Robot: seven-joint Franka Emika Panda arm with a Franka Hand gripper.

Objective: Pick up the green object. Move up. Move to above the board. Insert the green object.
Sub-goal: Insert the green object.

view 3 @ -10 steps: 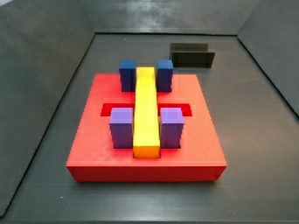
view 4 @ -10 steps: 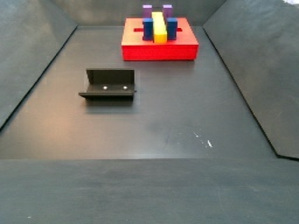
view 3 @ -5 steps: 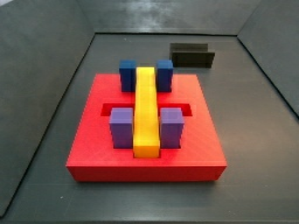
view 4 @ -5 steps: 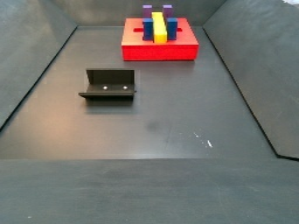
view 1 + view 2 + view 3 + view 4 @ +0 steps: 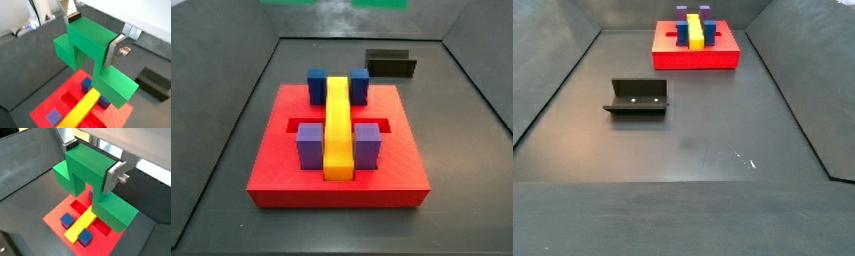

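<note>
The green object [image 5: 110, 86] [image 5: 111, 213] is a blocky arch, and my gripper [image 5: 91, 36] [image 5: 93, 164] is shut on its raised middle cube. One silver finger [image 5: 115, 50] presses on each side of that cube. It hangs high above the red board [image 5: 67, 99] [image 5: 57, 216], which shows below it in both wrist views. In a side view only a green strip of the object [image 5: 338, 3] shows at the top edge, above the far end of the board [image 5: 398, 170]. The gripper itself is out of both side views.
The board [image 5: 680, 58] carries a long yellow bar [image 5: 337, 125] with blue blocks [image 5: 317, 85] at its far end and purple blocks [image 5: 310, 146] at its near end. The dark fixture [image 5: 392, 64] [image 5: 637, 98] stands on the floor apart from the board. Grey walls enclose the floor.
A green strip of the held object has come into sight at the top edge of a side view. The board and the fixture have not moved.
</note>
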